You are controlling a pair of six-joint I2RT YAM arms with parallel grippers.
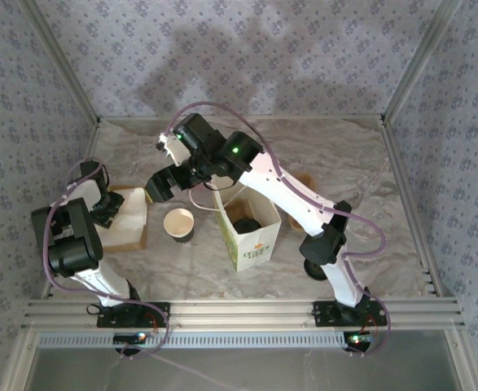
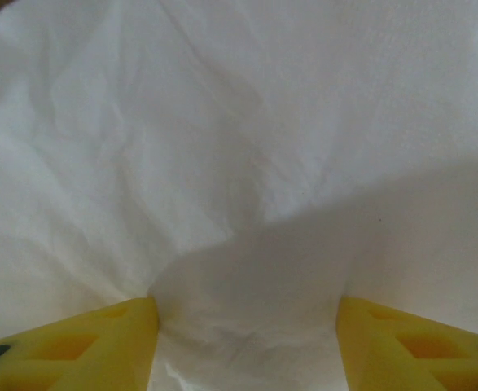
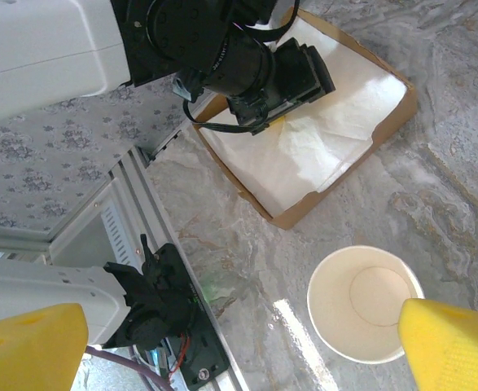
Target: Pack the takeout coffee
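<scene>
Marbled tabletop: pinch your left gripper squarely on one napkin (grip unclear); right gripper gapes above the lidless cup.

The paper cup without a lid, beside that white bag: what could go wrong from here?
The paper cup stands lidless near the open right gripper; a squeeze might crush or tip it. The left gripper is pressed into white paper and might drag it along.
</scene>
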